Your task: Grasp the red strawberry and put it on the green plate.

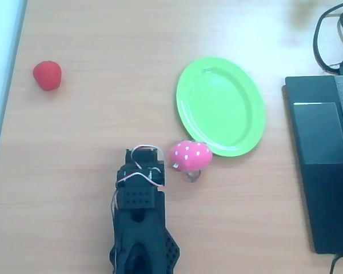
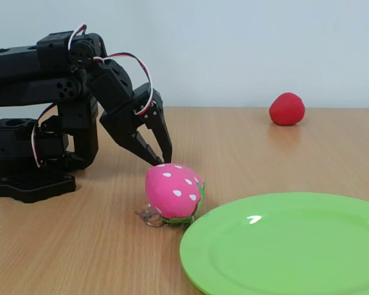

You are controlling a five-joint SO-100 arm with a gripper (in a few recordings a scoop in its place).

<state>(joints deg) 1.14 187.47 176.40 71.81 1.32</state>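
1. Jaws (image 2: 162, 157) first: I see them nearly pressed together and grasping nothing, tips pointing down just beside the pink dotted toy (image 2: 172, 192), low over the counter (image 2: 80, 246). In the overhead view the jaws (image 1: 147, 154) sit just left of this toy (image 1: 190, 154).
2. Nearest risk, in my judgement, is this pink toy. It lies next to my tips and it touches or almost touches the rim of the green plate (image 1: 221, 105). If I swing away carelessly, I can knock it onto the plate or roll it across the counter.
3. I could also take the wrong thing. The pink toy is close and looks like a berry, so a fast closing here would grasp it and not the target.
4. The green plate (image 2: 289, 246) is empty, so the task is not yet started.
5. Farthest is the red strawberry (image 1: 47, 75), well apart from the arm, near the far left edge in the overhead view; in the fixed view the red strawberry (image 2: 287, 109) lies at the back of the counter. I judge the reach is long, and the round shape may slip or roll off the edge if my tips push it before closing.
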